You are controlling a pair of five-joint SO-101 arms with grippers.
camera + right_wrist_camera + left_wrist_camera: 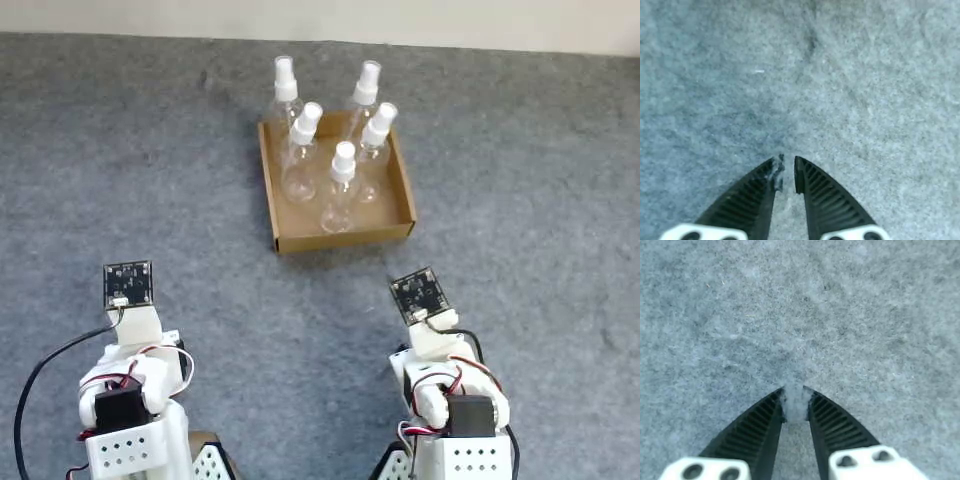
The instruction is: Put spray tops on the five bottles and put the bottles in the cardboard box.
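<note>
The cardboard box [345, 238] sits on the grey felt at the middle back. In it stand several clear bottles, each with a white spray top: two at the far wall [287, 95] [363, 95], two in the middle [298, 155] [372, 150] and one nearest the front [340, 190]. Both arms are folded back at the near edge, well short of the box. My left gripper [796, 395] points down at bare felt, shut with nothing in it. My right gripper [788, 162] is likewise shut and holds nothing.
Grey felt covers the whole table. The left arm [130, 340] and right arm [440, 350] stand at the near left and near right, with free felt between them and on both sides of the box.
</note>
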